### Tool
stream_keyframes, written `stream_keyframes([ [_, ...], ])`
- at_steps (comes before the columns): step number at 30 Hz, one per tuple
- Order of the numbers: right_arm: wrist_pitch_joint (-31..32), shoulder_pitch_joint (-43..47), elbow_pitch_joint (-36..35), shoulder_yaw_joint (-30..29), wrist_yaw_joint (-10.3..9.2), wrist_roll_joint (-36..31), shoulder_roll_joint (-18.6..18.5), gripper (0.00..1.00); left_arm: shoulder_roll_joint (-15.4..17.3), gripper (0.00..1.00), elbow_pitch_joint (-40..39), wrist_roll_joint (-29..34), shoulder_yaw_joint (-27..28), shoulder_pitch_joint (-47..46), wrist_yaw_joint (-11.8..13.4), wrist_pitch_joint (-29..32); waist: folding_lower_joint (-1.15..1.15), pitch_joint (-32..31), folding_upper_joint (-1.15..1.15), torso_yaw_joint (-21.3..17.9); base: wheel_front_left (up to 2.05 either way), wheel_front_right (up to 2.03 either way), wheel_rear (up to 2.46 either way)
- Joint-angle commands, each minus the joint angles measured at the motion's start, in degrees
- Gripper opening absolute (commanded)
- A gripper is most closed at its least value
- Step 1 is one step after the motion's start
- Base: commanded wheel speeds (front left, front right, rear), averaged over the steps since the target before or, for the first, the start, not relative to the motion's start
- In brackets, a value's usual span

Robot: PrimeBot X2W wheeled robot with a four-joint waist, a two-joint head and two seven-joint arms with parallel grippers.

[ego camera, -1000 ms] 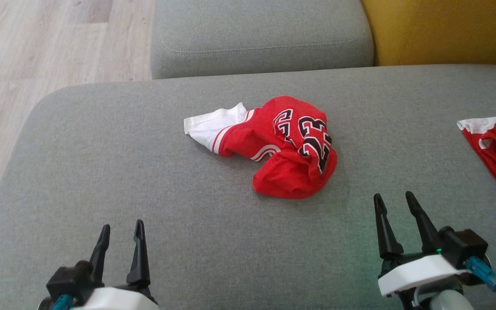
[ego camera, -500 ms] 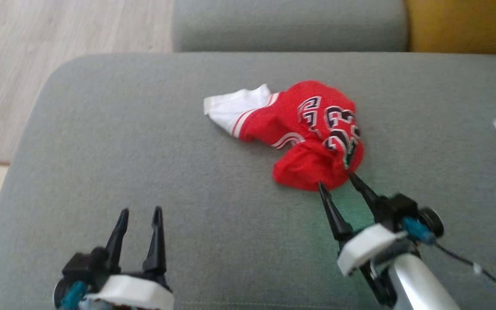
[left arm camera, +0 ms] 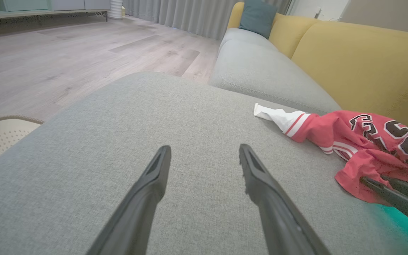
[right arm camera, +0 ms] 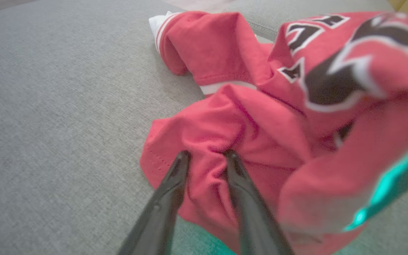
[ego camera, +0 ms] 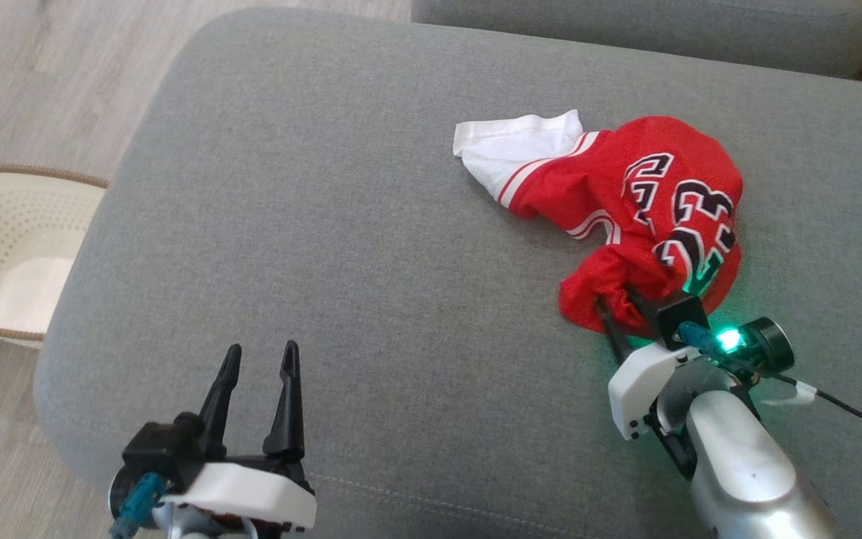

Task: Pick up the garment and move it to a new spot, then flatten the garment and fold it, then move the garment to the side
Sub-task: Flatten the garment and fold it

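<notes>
Soft red knit garment [ego camera: 610, 187], coarse grey woven sofa cushion [ego camera: 326, 224], pale matt wood-grain floor [ego camera: 34, 75]

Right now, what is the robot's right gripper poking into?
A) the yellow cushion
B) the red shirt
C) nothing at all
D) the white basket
B: the right gripper has both fingertips pressed into the shirt, with a bunched fold of red cloth between them.

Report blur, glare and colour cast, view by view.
Head view: sharp, green glow on the jersey and sofa cushion. Left wrist view: sharp, wide-angle stretch, teal tint lower right. Right wrist view: nearest jersey folds blurred, teal cast lower right.
</notes>
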Motion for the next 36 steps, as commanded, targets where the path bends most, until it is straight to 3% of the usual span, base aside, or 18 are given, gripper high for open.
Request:
stream_keyframes([
  [1,-0.92,-2.02,-0.79,0.84,0.41,-0.62,0.04,0.0,-0.38,1.0,-1.6,0.02,1.63,-2.24,0.12,-0.7,0.0,0.02,0.0,-0.38,0.0,0.0,0.0],
  [10,-2.94,-2.42,-4.27,-5.05,0.41,-2.69,-0.45,0.0,-0.42,1.0,-2.38,-0.36,1.05,-2.11,0.59,-0.7,0.0,-0.27,0.0,-6.68,0.0,0.0,0.0],
  [19,2.53,1.1,-13.9,-8.42,0.41,-4.31,-7.78,0.0,-0.43,1.0,-2.52,-0.09,-0.53,-3.09,0.93,-0.7,0.0,1.25,0.0,-10.37,0.0,0.0,0.0],
  [22,3.25,1.47,-14.76,-7.8,0.41,-3.24,-8.96,1.0,-0.43,1.0,-2.46,0.04,-0.56,-3.58,0.91,-0.7,0.0,1.8,0.0,-10.68,0.0,0.0,0.0],
  [31,0.97,2.31,-23.55,-8.68,0.41,-0.75,-9.73,1.0,-0.43,1.0,-2.14,0.28,-0.63,-3.74,0.73,-0.7,0.0,1.77,0.0,-10.55,0.0,0.0,0.0],
  [36,1.09,3.85,-29.52,0.5,0.41,0.92,-9.01,1.0,-0.43,1.0,-1.89,0.33,-1.19,-3.84,0.66,-0.7,0.0,1.52,0.0,-9.12,0.0,0.0,0.0],
])
